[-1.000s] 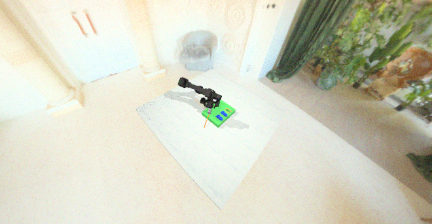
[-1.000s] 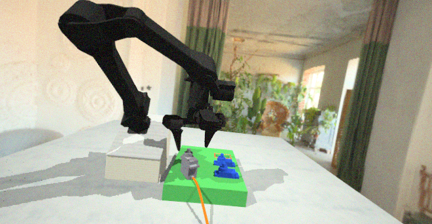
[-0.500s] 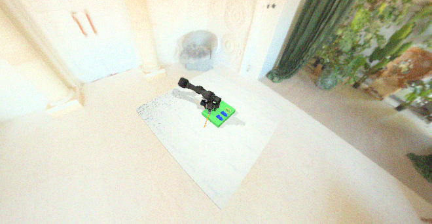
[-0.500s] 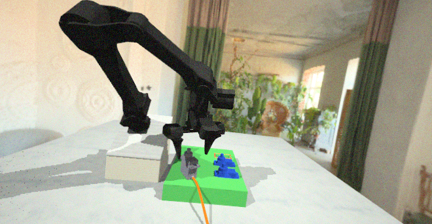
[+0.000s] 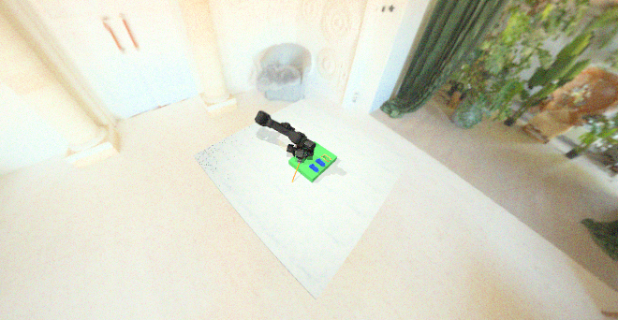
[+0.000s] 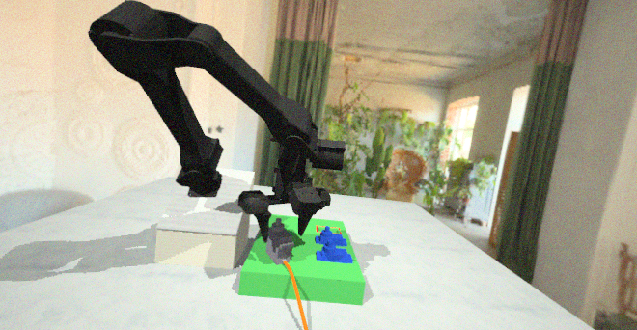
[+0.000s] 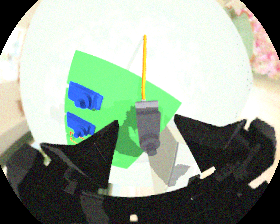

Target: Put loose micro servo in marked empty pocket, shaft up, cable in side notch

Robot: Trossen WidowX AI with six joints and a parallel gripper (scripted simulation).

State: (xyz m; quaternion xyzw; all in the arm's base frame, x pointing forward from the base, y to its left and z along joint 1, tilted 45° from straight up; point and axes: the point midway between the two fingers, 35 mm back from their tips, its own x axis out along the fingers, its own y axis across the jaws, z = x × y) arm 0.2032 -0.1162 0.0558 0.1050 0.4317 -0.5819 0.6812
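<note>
The loose grey micro servo (image 6: 280, 245) rests on the left part of the green deck (image 6: 304, 265). Its orange cable (image 6: 296, 294) trails off the deck's front edge. My gripper (image 6: 283, 235) is open and lowered over the servo, with one finger on each side and gaps between them. In the wrist view the servo (image 7: 149, 129) lies between the two dark fingertips of the gripper (image 7: 145, 121), its cable (image 7: 144, 63) pointing away. The red-marked pocket (image 6: 328, 229) is at the deck's far right, behind two blue seated servos (image 6: 332, 248).
A pale block (image 6: 203, 241) carrying the arm's base stands just left of the deck. The deck (image 5: 313, 162) sits on a white table top. Curtains and plants are far behind.
</note>
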